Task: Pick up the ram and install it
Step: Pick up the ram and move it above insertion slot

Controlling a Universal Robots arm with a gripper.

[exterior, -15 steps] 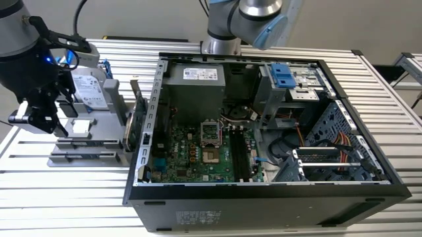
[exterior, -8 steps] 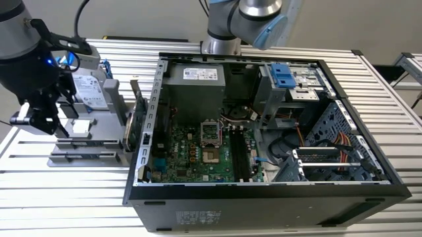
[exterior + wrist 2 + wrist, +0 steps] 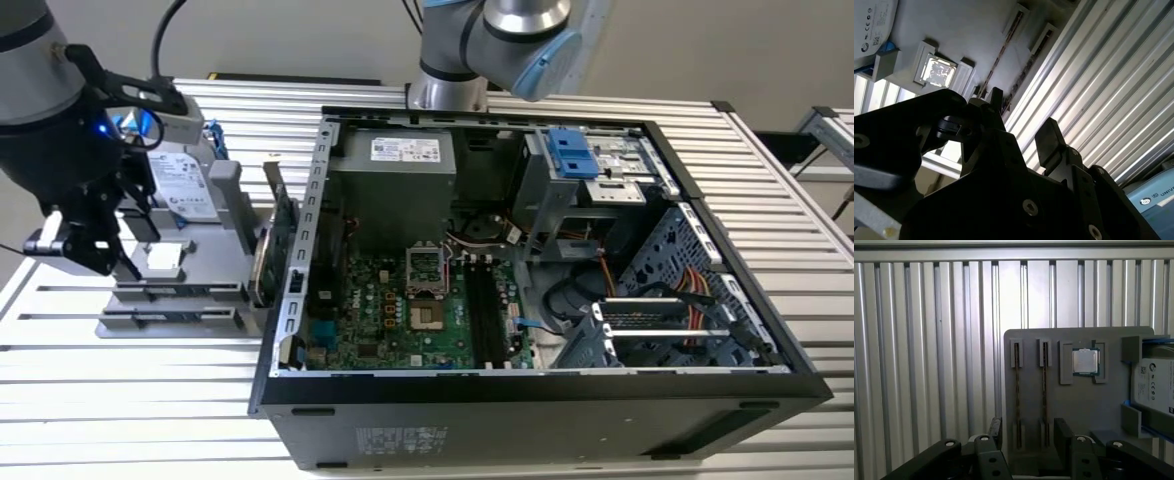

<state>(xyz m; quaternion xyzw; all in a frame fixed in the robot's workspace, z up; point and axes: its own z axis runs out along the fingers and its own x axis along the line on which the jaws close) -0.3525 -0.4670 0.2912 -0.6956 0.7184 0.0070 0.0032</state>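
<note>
Gripper [image 3: 1030, 437] open wide, empty. I see its two black fingers [image 3: 996, 432] set apart with nothing clamped between them. It hangs over the near end of the grey holder [image 3: 1034, 340], with no contact that I can make out.

One ram stick [image 3: 1017, 395] and the other ram stick [image 3: 1044, 395] stand on edge in two narrow parallel slots of the holder, side by side, with a grey strip between them. In the first wrist view both thin top edges fall inside the finger gap. I cannot tell which stick the gripper is centred on.

Just beside the other ram stick a processor chip [image 3: 1086, 361] lies flat in its pocket. Past that, the hard drive [image 3: 1154, 385] with blue rails sits at the holder's edge.

On the ram side the holder ends in a straight edge, and beyond it is the bare slatted table [image 3: 929, 365], so there is free room there.

In the exterior view the gripper [image 3: 114, 262] is at the exterior view's left. The computer case [image 3: 534, 400] lies just right of the holder, its left wall close to the holder's right edge, so that side is tight. The case is open on top with the motherboard [image 3: 400, 300] exposed and long dark slots [image 3: 483, 315] near the middle. The arm base [image 3: 447, 90] stands on the far side of the case.
</note>
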